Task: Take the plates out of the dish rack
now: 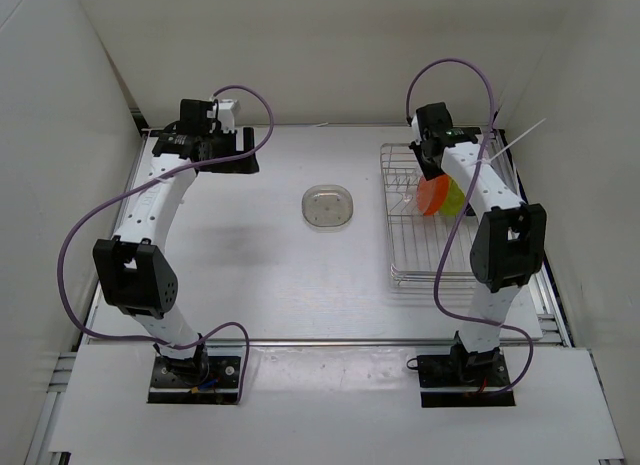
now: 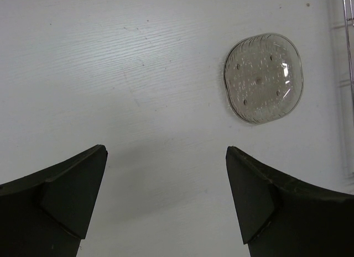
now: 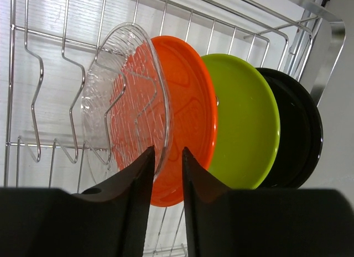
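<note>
While the loose clear plate lies flat near the middle of the white worktop, the dish rack on the right side holds the rest of the load, stood on edge between its wire prongs. Seen from the right wrist, the row runs racked clear plate, orange plate, yellow-green plate and black plate, close-packed and leaning the same way; the black one's doubled rim may be two plates, which cannot be settled from here.

All look like thin moulded plastic, so they should prove light and stiff but slick; the thin rim is the only hold, best taken on the edge nearest the claw and drawn out along the prongs, clear of the orange neighbour just behind.

The right claw has its fingers drawn close, leaving a narrow gap; the racked clear plate's rim sits at that gap, with orange showing through; whether the fingers press on it cannot be told.

The left claw is spread wide and carries nothing, poised over bare worktop at the far left, with the loose clear plate apart from it.
</note>
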Available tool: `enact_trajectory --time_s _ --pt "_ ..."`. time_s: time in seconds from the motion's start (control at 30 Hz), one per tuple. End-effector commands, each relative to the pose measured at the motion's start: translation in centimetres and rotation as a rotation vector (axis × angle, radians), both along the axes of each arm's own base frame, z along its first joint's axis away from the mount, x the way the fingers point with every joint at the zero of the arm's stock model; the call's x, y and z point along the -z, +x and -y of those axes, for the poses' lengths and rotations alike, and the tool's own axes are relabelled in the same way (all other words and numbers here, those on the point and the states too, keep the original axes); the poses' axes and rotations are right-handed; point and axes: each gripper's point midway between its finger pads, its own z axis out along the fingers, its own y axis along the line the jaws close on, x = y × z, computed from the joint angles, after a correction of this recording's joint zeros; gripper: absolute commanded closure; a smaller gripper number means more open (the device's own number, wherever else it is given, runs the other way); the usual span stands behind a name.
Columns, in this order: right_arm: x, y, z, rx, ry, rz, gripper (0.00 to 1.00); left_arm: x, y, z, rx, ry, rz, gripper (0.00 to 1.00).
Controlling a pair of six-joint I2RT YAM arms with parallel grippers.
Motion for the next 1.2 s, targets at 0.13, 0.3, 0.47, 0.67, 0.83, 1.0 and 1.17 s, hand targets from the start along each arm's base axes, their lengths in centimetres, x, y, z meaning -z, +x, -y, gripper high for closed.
enact_trajectory --time_s 0.13,0.3,0.47,0.67,0.83,1.0,1.17 --pt "-1.1 1.7 -0.9 -0.017 -0.023 0.060 0.73 -1.5 -0.4 -0.3 0.003 -0.004 0.050 0.00" --pt "-0.4 1.5 -1.0 -0.016 -0.043 0.045 0.86 -1.6 -0.5 -0.1 0.010 -0.011 0.049 0.00" --pt "-0.6 1.4 -1.4 -0.008 -0.067 0.055 1.00 -1.6 -0.4 -0.4 0.007 -0.017 0.048 0.00" --pt "-1.2 1.0 -1.2 0.034 -0.141 0.075 1.00 -1.3 -0.3 -0.4 0.012 -0.028 0.038 0.00" --pt "-3.2 1.3 -0.7 0.097 -0.171 0.129 1.00 -1.3 -0.3 -0.4 0.012 -0.028 0.038 0.00" --pt "-7.1 1.7 0.3 0.133 -0.243 0.217 1.00 -0.9 -0.3 -0.3 0.018 -0.033 0.028 0.00" --pt "-12.8 2.1 1.8 0.177 -0.314 0.359 1.00 -0.8 0.0 0.0 0.037 -0.039 0.020 0.00"
